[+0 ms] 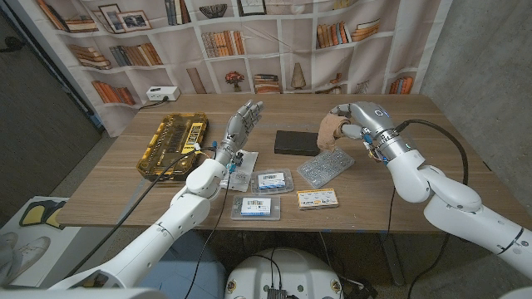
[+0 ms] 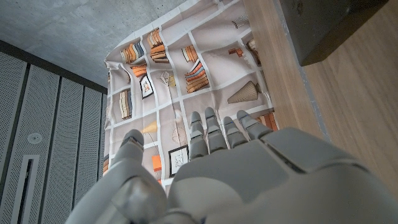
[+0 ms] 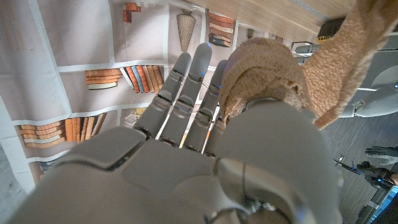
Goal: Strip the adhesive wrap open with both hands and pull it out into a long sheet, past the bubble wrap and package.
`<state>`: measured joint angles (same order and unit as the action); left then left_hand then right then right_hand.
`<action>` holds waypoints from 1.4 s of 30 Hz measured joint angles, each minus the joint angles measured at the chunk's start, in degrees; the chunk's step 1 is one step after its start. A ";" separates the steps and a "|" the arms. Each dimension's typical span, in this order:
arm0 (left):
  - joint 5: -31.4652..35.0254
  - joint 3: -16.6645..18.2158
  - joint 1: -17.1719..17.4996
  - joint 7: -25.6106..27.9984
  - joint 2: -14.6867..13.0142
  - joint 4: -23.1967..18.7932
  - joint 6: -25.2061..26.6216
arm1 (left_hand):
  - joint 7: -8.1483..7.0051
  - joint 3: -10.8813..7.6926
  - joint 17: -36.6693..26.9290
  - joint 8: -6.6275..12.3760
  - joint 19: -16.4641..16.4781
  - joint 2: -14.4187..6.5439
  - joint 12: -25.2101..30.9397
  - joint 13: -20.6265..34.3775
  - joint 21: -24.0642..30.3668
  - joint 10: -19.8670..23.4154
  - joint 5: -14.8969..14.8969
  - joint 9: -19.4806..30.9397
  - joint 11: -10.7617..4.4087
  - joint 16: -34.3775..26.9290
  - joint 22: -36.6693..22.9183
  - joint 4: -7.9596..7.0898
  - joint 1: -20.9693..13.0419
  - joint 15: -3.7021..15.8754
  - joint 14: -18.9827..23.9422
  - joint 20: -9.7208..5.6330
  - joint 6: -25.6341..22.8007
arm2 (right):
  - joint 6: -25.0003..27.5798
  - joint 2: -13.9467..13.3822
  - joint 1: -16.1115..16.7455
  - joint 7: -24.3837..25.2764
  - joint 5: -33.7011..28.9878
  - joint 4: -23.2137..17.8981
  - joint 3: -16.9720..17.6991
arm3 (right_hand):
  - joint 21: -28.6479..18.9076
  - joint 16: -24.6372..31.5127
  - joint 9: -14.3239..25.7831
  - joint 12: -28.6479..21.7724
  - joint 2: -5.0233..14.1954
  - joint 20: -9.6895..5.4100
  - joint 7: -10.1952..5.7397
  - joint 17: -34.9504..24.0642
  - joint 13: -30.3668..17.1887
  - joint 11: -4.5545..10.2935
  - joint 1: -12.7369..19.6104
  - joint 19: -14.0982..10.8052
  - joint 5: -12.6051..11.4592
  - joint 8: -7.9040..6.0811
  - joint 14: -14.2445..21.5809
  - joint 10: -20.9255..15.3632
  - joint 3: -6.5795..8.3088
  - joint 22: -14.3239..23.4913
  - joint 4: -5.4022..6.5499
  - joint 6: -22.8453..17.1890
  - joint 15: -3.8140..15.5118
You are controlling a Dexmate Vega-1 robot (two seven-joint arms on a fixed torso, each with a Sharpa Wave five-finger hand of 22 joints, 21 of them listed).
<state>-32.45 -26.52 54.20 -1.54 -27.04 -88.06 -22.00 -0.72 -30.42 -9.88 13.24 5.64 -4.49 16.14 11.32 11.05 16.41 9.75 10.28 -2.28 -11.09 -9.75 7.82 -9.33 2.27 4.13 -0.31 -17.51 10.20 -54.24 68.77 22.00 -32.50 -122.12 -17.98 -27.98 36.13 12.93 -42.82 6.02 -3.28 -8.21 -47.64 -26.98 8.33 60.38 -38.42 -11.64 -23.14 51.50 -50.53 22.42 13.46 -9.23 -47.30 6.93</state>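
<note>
Your right hand (image 1: pixel 356 119) grips the adhesive wrap (image 1: pixel 332 129) roll; your left hand (image 1: pixel 241 124), fingers spread, must next pinch its loose tail.

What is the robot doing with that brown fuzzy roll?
The robot's right hand holds a tan roll of adhesive wrap up above the table, with a loose tail hanging from it. Its left hand is raised and open, not touching the roll. A bubble wrap sheet and a black package lie below.
</note>
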 measured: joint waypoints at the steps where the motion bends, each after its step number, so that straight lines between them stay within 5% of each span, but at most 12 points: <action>1: 0.02 0.00 0.00 -0.04 0.00 0.00 -0.01 | 0.00 0.00 0.02 0.00 0.00 0.06 0.24 0.00 0.00 0.29 0.00 0.00 -0.29 0.00 0.00 0.00 0.07 0.13 0.13 0.00 0.00 | 0.00 0.14 -0.07 0.00 0.00 0.04 -0.04 | 0.00 0.00 0.00 0.00 0.00 0.00 0.00 0.00 0.00 0.00 0.00 0.00 0.00 0.00 0.00 0.00 0.00 0.00 0.00 0.00 0.00; 16: -0.02 -0.26 0.40 -1.88 -1.18 -2.46 -0.50 | 1.67 0.00 0.02 0.00 0.00 0.06 0.60 0.00 0.00 2.67 0.00 -0.01 0.81 0.00 0.00 0.00 0.06 -0.50 0.87 0.00 -3.26 | -0.36 2.98 -1.15 2.65 -1.72 0.48 -1.19 | -0.47 -0.40 -0.01 0.01 -0.01 0.00 0.00 -0.54 0.04 0.00 0.01 -0.01 0.00 0.02 0.00 0.00 0.00 -0.01 0.00 0.00 0.00; 24: -0.42 -0.59 0.39 -3.33 -1.67 -3.32 -0.50 | 3.08 0.00 0.02 0.66 -0.01 0.06 1.49 0.29 0.00 7.66 0.00 -0.01 0.53 0.00 0.00 0.00 0.06 0.19 1.62 0.00 -7.16 | -0.77 4.42 -1.55 5.37 -3.16 0.87 -1.66 | -0.47 -0.75 -0.03 0.06 -0.02 0.00 0.00 -0.72 0.05 0.00 0.02 -0.01 0.00 0.17 0.00 0.00 0.00 -0.01 0.00 0.00 0.00; 39: 0.35 -1.37 -0.37 -4.59 -2.62 -5.24 0.27 | 2.46 -0.25 0.01 0.60 0.43 0.59 1.49 0.13 0.00 8.98 0.22 -0.01 0.64 0.00 0.00 0.74 -0.47 1.22 2.65 -0.44 -8.40 | -1.89 6.55 -2.84 7.92 -4.28 2.00 -2.60 | -1.14 -0.96 -0.04 0.29 -0.03 -0.20 -0.11 -1.07 -0.27 0.00 0.03 0.62 0.01 0.35 0.00 0.00 0.00 -0.01 0.00 -0.11 0.00; 42: 0.64 -1.66 -0.64 -4.72 -2.68 -5.33 0.47 | 1.92 -0.09 0.01 0.05 0.61 1.11 1.45 0.13 0.00 9.47 0.22 -0.01 -0.33 0.00 0.00 1.05 -0.99 1.22 2.64 -0.62 -7.85 | -2.18 6.92 -3.19 8.31 -4.42 2.32 -2.80 | -1.14 -1.18 -0.03 0.33 -0.04 -0.20 -0.12 -1.07 -0.27 0.00 0.03 0.62 0.01 0.36 0.00 0.00 0.00 -0.01 0.00 -0.12 0.00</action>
<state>-31.81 -28.18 53.56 -6.26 -29.72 -93.40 -21.53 1.20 -30.51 -9.87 13.29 6.25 -3.38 17.59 11.45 11.05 25.89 9.97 10.27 -2.61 -11.09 -9.75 8.87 -10.32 3.48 6.77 -0.93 -25.36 8.02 -47.31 65.58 30.31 -36.92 -119.80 -20.78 -29.11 34.95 12.90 -42.49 5.98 -3.47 -8.33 -48.71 -27.25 8.33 60.41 -37.80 -11.63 -22.78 51.50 -50.53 22.42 13.45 -9.23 -47.42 6.93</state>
